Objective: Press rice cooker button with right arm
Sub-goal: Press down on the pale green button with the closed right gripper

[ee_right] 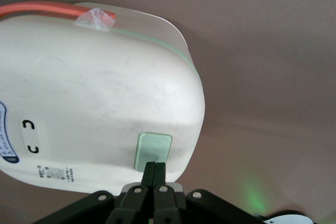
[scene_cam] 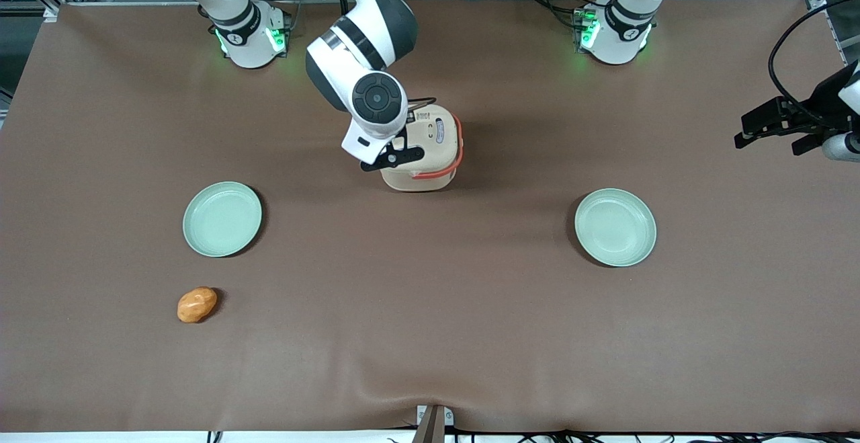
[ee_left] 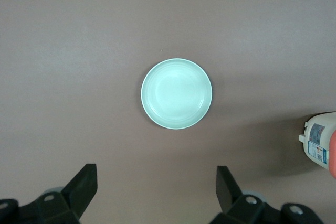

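My pincer [ee_right: 154,170], fingers pressed together, touches the rice cooker [ee_right: 100,103] at its pale green button [ee_right: 153,149]; I push straight, centred, gently.

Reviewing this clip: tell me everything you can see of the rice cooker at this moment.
The rice cooker is a small cream-beige box with rounded corners and a smooth, plastic-looking, faintly scuffed lid, a pale green rim, an orange-red strap handle and printed labels. It stands upright with the lid shut, mid-table between the two green plates and farther from the front camera than they are. On its lid edge sits a pale green button. The right arm's claw, fingers shut together, has its tips on that button.
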`<act>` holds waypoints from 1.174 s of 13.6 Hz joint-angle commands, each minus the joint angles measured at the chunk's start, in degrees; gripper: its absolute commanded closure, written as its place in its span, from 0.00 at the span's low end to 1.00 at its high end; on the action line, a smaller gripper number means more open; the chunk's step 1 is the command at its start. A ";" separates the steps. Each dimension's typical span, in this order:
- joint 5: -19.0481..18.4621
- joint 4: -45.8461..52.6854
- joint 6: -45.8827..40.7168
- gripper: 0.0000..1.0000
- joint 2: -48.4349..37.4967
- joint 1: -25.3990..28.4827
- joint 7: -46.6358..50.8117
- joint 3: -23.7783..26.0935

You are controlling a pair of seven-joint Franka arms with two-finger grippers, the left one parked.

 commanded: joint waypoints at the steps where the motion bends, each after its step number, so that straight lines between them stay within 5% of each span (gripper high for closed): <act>1: 1.02 -0.25 1.40 1.00 0.76 0.70 0.20 -0.37; 12: 0.93 0.89 1.49 0.99 -0.81 0.17 0.29 -0.37; 14: 1.02 2.47 0.88 0.77 -2.39 -0.97 0.29 -0.46; 16: 0.93 3.26 0.70 0.39 -3.97 -2.46 0.20 -0.46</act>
